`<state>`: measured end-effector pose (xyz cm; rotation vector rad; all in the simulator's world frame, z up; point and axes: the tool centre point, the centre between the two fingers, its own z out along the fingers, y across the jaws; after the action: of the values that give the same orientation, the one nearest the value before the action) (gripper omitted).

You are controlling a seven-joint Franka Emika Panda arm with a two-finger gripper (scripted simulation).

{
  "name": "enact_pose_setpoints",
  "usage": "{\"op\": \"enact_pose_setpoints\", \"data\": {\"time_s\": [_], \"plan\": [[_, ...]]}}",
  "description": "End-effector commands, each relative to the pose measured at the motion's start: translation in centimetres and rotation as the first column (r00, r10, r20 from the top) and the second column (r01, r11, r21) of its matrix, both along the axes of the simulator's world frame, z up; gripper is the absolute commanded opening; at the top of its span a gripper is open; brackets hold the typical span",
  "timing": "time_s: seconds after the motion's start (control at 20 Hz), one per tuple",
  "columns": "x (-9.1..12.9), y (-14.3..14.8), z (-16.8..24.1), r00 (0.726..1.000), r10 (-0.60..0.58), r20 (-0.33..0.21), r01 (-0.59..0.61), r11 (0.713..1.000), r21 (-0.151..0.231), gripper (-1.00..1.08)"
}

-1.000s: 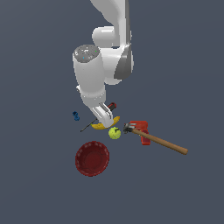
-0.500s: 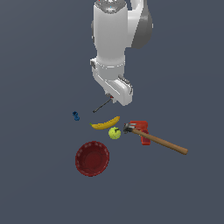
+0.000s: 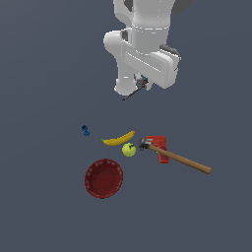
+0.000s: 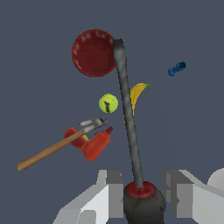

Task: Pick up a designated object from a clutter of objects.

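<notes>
Pinching the screwdriver [image 4: 129, 122] by its black-and-red handle, my tool [image 4: 143, 199] has one finger pressed against each side of the grip, and the thin dark shaft juts out past the fingertips. In the exterior view the tool [image 3: 142, 84] hangs well above the table [image 3: 44, 206] with the screwdriver [image 3: 134, 92] poking out beneath it at a slant, clear of everything below.

I judge it a light, stiff thing; the handle is the right place to hold, being thick enough for the fingers to bear on, whereas the slim shaft looks smooth and would likely slip or swivel. With so much length beyond the fingers, I would watch for it pivoting in the grip.

Down on the table lies the rest of the clutter: banana [image 3: 118, 139], yellow-green tennis ball, dark red bowl [image 3: 103, 178], wooden-handled hammer [image 3: 178, 159] resting across a red blocky item [image 3: 159, 145], and a tiny blue piece [image 3: 85, 130] off to the exterior view's left.
</notes>
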<state>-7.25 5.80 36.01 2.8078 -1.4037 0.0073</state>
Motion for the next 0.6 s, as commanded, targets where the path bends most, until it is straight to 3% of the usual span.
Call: {"op": "enact_pose_setpoints", "data": {"time_s": [0.0, 0.55], "plan": [[-0.7, 1.3, 1.8, 1.000, -0.001, -0.001, 0.001, 1.000, 0.000, -1.00], [-1.9, 4.6, 6.3, 1.000, 0.000, -0.003, 0.000, 1.000, 0.004, -1.00]]}}
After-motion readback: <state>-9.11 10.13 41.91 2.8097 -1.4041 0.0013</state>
